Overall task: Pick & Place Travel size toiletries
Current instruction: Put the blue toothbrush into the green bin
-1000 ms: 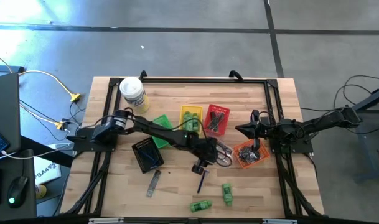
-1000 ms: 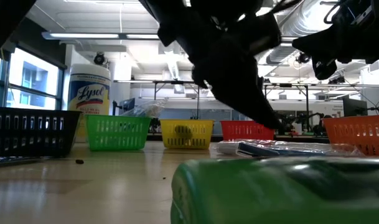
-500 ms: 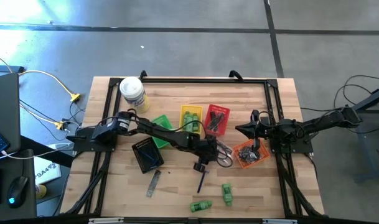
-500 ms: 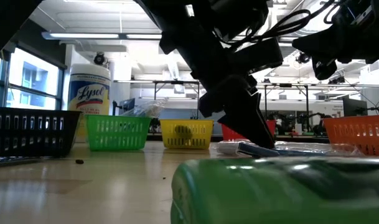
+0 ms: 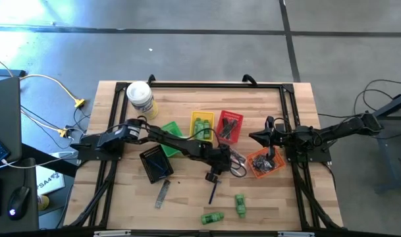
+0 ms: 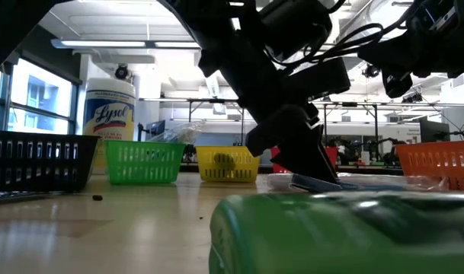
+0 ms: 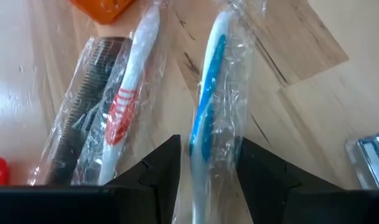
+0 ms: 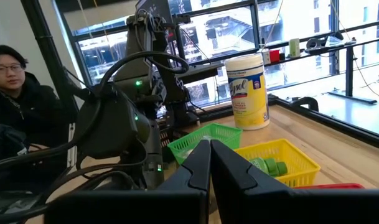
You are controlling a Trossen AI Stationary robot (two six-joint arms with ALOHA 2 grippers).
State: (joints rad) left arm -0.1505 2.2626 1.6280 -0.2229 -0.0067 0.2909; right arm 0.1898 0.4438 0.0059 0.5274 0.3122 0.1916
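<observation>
Two toothbrushes in clear wrap lie on the table next to a wrapped dark comb (image 7: 83, 118): one blue-and-white (image 7: 209, 81), one white-and-red (image 7: 130, 81). My left gripper (image 7: 208, 146) is open and slants down at mid-table (image 5: 226, 161), one finger on each side of the blue toothbrush. Two green mini bottles (image 5: 212, 217) (image 5: 240, 204), a dark blue razor (image 5: 213, 192) and a grey comb (image 5: 162, 194) lie nearer the front edge. My right gripper (image 8: 209, 149) waits shut at the right (image 5: 261, 138). My left gripper straddles the wrapped blue toothbrush's handle (image 7: 205, 140), coming from above at a slant and pointing along it. The toothbrush lies flat on the table. Whether the fingers (image 7: 164, 168) touch the wrap, I cannot tell.
Black (image 5: 156, 163), green (image 5: 172, 131), yellow (image 5: 201, 125), red (image 5: 229, 126) and orange (image 5: 265, 162) baskets stand around the middle. A white canister (image 5: 140, 97) stands at the far left. In the low view a green bottle (image 6: 338, 236) lies close to the camera.
My left gripper has come down toward the wrapped toothbrushes and tipped a little steeper, its fingers still apart. The toothbrushes have not moved.
</observation>
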